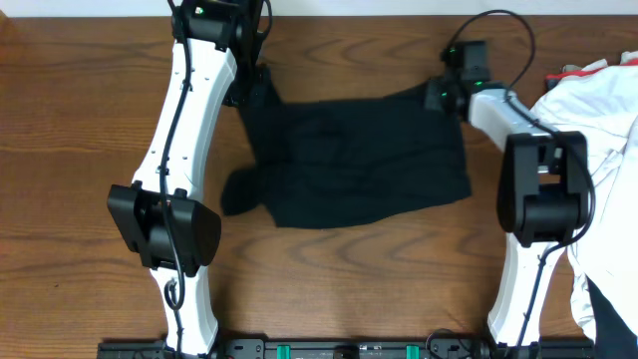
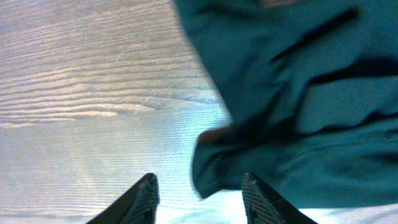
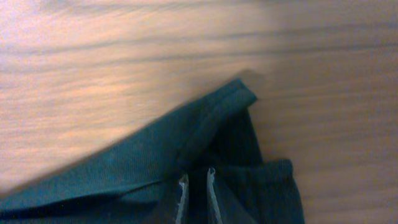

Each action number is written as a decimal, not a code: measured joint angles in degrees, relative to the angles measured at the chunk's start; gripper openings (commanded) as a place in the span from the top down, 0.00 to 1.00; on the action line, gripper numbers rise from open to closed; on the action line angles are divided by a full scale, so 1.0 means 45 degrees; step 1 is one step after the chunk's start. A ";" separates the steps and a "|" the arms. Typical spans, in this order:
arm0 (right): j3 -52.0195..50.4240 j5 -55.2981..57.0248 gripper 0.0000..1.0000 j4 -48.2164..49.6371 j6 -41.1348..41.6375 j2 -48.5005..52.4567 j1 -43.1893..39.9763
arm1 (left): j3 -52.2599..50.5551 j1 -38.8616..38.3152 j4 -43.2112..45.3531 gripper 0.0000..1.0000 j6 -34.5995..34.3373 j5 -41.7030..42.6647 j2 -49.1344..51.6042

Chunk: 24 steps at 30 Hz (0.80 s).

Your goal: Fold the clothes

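My right fingers (image 3: 211,190) are drawn almost together, with only a thin slit between them. They pinch the dark cloth of the shirt (image 1: 359,160) a little way in from one of its corners. A stitched hem runs away from them up to that corner, which lies flat on the wood. My left fingers (image 2: 144,198) stand apart and grip nothing. Bare tabletop (image 1: 80,120) shows between their tips, and a rounded fold of the shirt lies just beyond the gap, nearer the right-hand tip; I cannot tell whether it touches that tip. From above, my right fingers sit at the shirt's far right corner and my left ones at its far left corner, where the cloth bunches into a narrow dark strip beside my left arm. The shirt lies spread but rumpled on the tabletop between my two arms, towards the far side. Its near edge is uneven, and one sleeve pokes out at the near left, close to my left arm. Creases cross its middle. A heap of white cloth (image 1: 608,110) sits at the right edge of the tabletop, on the outer side of my right arm and well apart from the shirt.
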 measured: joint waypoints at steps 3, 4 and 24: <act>0.0656 0.0253 0.90 -0.0831 0.0034 0.0219 -0.0651 | 0.0000 0.0000 0.0180 0.49 0.0010 0.0039 0.0000; 0.0850 0.0325 0.90 -0.1151 0.0039 0.0267 -0.0826 | 0.0000 0.0000 0.0272 0.48 0.0015 0.0121 0.0000; 0.3594 -0.2603 0.34 -0.6543 -0.0461 -0.2336 -0.1297 | -0.0005 -0.1919 0.1632 0.46 0.2331 0.4201 0.1894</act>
